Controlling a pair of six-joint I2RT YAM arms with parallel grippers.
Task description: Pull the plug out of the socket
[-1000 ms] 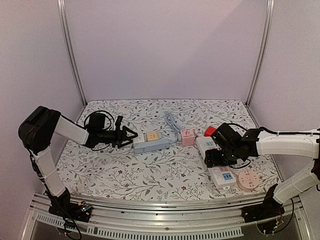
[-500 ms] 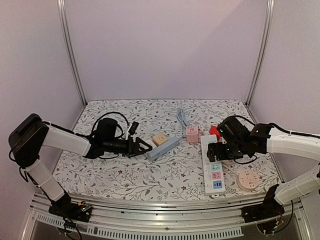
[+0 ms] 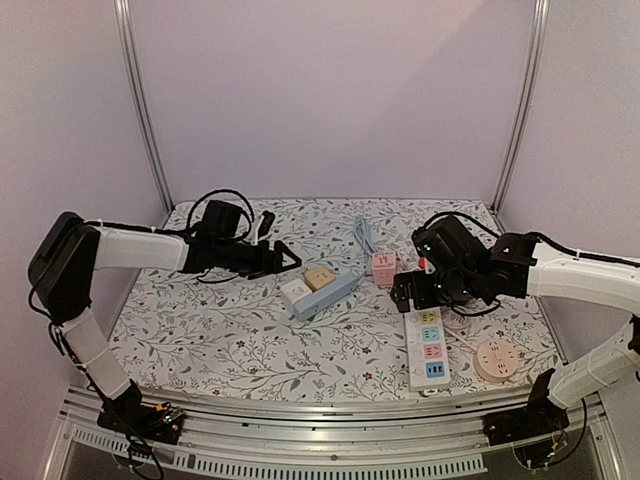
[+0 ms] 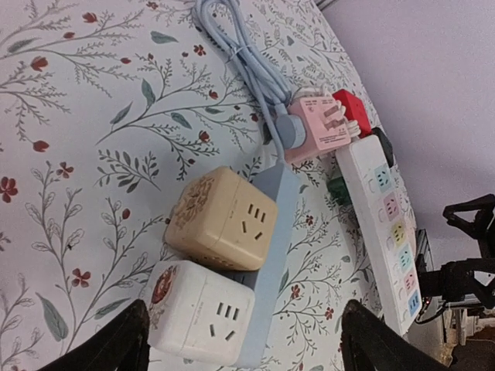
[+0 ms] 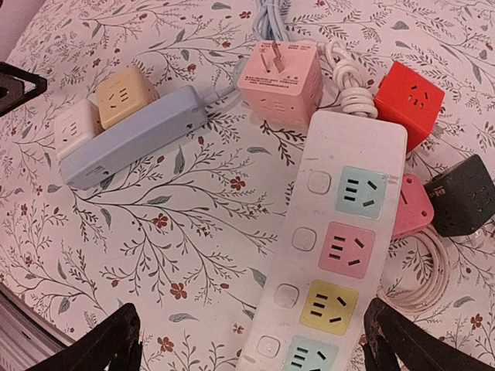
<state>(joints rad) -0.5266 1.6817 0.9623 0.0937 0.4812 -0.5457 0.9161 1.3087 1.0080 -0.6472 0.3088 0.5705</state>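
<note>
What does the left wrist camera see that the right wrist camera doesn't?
Only the left wrist view shows the pattern on the side of the tan cube. Only the right wrist view shows the coiled white cable and a flat pink plug. Both show the blue power strip, the white cube, the pink cube, the red cube and the white strip.

I find open cloth [image 3: 250, 340] along the near side of the blue strip [image 3: 340, 288], and a bare lane between it and the white strip [image 3: 427, 345]. At the blue strip's far end, the pink cube [image 3: 384, 268] and blue cable [image 3: 366, 238] crowd in. The coiled cord [image 5: 352, 97], red cube [image 5: 410, 93] and black adapter [image 5: 462, 195] block the white strip's right flank.
</note>
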